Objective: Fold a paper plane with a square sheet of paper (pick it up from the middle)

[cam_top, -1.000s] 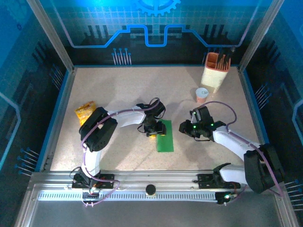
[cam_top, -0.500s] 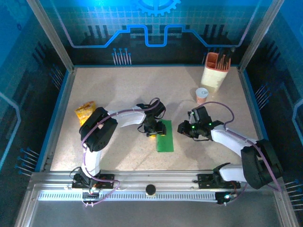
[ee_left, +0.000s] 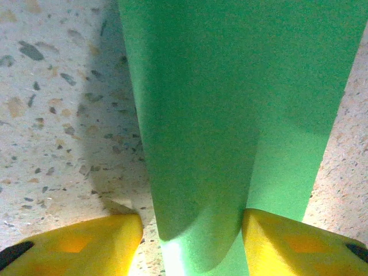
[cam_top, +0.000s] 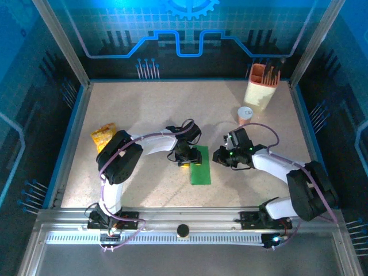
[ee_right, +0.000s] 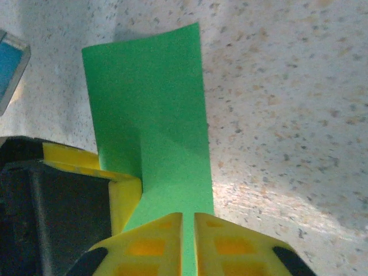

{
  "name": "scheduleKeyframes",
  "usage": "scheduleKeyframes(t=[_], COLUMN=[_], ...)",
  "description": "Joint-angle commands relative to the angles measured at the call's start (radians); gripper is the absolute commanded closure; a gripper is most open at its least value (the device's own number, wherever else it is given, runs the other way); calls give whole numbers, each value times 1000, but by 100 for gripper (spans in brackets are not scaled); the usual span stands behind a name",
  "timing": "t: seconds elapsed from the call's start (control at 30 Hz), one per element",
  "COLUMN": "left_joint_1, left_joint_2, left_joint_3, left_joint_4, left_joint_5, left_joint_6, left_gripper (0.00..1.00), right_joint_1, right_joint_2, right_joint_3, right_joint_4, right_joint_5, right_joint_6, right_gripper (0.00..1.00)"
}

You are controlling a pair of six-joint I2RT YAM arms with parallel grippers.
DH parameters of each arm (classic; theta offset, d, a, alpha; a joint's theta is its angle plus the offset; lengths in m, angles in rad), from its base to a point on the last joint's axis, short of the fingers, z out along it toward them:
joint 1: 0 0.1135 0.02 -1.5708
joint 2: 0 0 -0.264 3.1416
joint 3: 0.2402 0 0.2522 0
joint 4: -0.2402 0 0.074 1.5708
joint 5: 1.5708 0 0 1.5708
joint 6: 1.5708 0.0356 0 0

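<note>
Straddling the square sheet of paper (ee_left: 230,103), left fingers (ee_left: 75,244) gape; right fingers (ee_right: 144,247) hover near it.

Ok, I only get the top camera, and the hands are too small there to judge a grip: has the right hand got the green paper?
Observer: No. In the right wrist view the right hand has its fingers almost together, with a thin strip of the green paper seen beneath through the slit between them.
Operator: And the left hand?
Observer: Its own wrist view shows the left hand with fingers well apart and the paper running between them.
Operator: Is the sheet lying flat?
Observer: Yes, roughly. In the left wrist view a shadow's edge runs up the sheet from the tip of one yellow finger, and the two sides catch the light differently.
</note>
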Motion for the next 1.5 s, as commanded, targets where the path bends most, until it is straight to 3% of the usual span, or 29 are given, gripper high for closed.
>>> scheduleKeyframes(t=[0.0, 0.07, 0.4, 0.63, 0.83, 1.47], left_joint_1=[-22, -21, -21, -21, -22, -21], left_joint_2=[121, 124, 122, 117, 117, 118], left_joint_3=[-49, -47, -54, -64, -67, -64], left_joint_4=[33, 33, 34, 52, 53, 53], left_joint_5=[-64, -64, -66, -61, -66, -62], left_joint_6=[15, 14, 8, -6, -7, 8], left_gripper=[46, 46, 46, 47, 49, 52], right_joint_1=[18, 32, 62, -1, -80, -70], right_joint_2=[42, 75, 190, 56, -49, -61], right_joint_3=[27, 35, 61, 17, -28, -35], right_joint_4=[76, 101, 149, 32, -6, 3], right_joint_5=[-105, -122, -129, 36, 16, -6], right_joint_6=[-6, -1, 16, 41, 19, 24], right_gripper=[94, 100, 100, 100, 100, 100])
